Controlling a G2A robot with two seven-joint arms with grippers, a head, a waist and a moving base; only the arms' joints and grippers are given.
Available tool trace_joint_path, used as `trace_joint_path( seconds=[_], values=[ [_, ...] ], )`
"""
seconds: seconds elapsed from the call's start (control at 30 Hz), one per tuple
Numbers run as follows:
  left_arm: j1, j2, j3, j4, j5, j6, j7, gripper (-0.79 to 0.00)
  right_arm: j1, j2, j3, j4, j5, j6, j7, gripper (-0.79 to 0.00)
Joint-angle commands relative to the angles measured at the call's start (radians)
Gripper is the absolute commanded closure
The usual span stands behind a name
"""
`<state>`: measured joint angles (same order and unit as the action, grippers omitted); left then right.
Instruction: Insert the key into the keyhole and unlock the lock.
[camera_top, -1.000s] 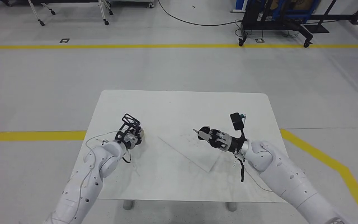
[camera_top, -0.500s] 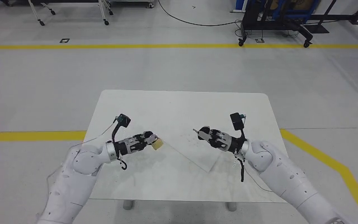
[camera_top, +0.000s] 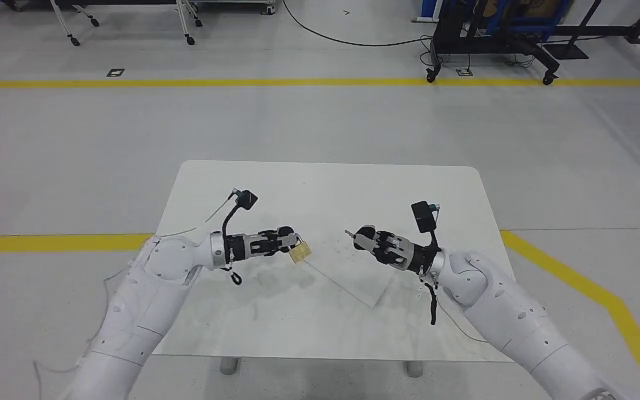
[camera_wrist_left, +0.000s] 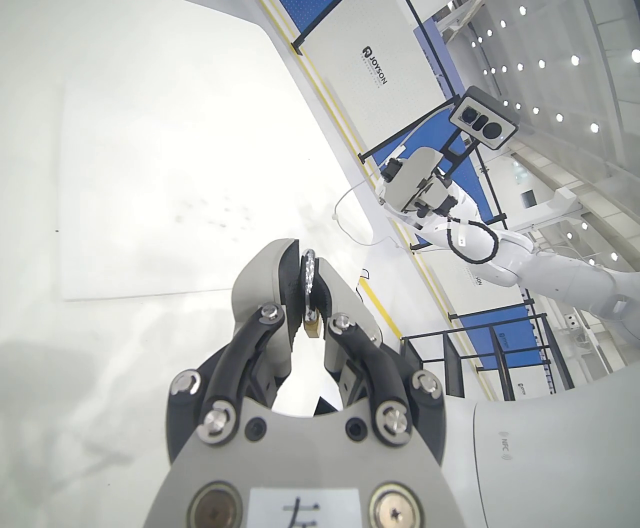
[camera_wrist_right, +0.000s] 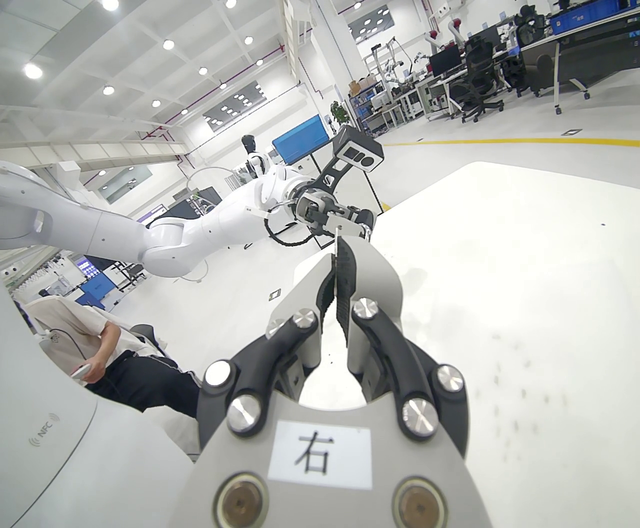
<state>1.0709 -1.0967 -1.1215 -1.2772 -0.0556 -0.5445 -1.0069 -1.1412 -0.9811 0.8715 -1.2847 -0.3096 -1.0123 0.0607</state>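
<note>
My left gripper is shut on a small padlock, held above the table left of centre. In the left wrist view the lock's silver shackle is pinched between the pads, with the brass body hanging toward the wrist. My right gripper hovers right of centre, shut on the key; the thin blade points at the lock across a short gap. In the right wrist view the key's tip pokes out beyond the shut gripper, and the left gripper faces it farther off.
The white table carries a thin flat sheet under and between the two grippers. Both arms hang over the table's near half. The far half and the corners are bare surface.
My left arm has swung to the right from the table's left side toward the centre, carrying the padlock close to the key. The right arm has not moved.
</note>
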Motion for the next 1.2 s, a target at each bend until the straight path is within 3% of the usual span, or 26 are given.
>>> trace_joint_path(
  seconds=[0.0, 0.13, 0.2, 0.37, 0.5, 0.6, 0.7, 0.9, 1.17],
  values=[
    [0.000, 0.000, 0.000, 0.000, 0.000, 0.000, 0.000, 0.000, 0.000, 0.000, 0.000, 0.000, 0.000, 0.000, 0.000, 0.000],
    [0.018, -0.001, 0.009, -0.012, 0.003, 0.027, 0.031, 0.000, 0.000, 0.000, 0.000, 0.000, 0.000, 0.000, 0.000, 0.000],
    [0.014, -0.008, 0.017, 0.021, -0.154, 0.057, -0.016, 0.000, 0.000, 0.000, 0.000, 0.000, 0.000, 0.000, 0.000, 0.000],
    [-0.098, -0.044, 0.070, 0.262, -0.579, 0.264, -0.270, 0.000, -0.019, -0.002, 0.020, -0.026, -0.014, 0.045, -0.015, 0.000],
    [-0.187, -0.096, 0.137, 0.450, -0.833, 0.475, -0.423, 0.000, -0.035, -0.003, 0.049, -0.038, -0.038, 0.046, -0.043, 0.000],
    [-0.237, -0.138, 0.188, 0.544, -0.970, 0.586, -0.529, 0.000, -0.053, -0.004, 0.096, -0.040, -0.078, 0.094, -0.131, 0.000],
    [-0.277, -0.174, 0.231, 0.628, -1.027, 0.618, -0.529, 0.000, -0.089, -0.006, 0.139, -0.056, -0.145, 0.155, -0.235, 0.000],
    [-0.344, -0.226, 0.282, 0.735, -1.074, 0.647, -0.529, 0.000, -0.142, -0.013, 0.189, -0.072, -0.160, 0.168, -0.354, 0.000],
    [-0.344, -0.226, 0.282, 0.735, -1.074, 0.647, -0.529, 0.000, -0.142, -0.013, 0.189, -0.072, -0.160, 0.168, -0.354, 0.000]
  ],
)
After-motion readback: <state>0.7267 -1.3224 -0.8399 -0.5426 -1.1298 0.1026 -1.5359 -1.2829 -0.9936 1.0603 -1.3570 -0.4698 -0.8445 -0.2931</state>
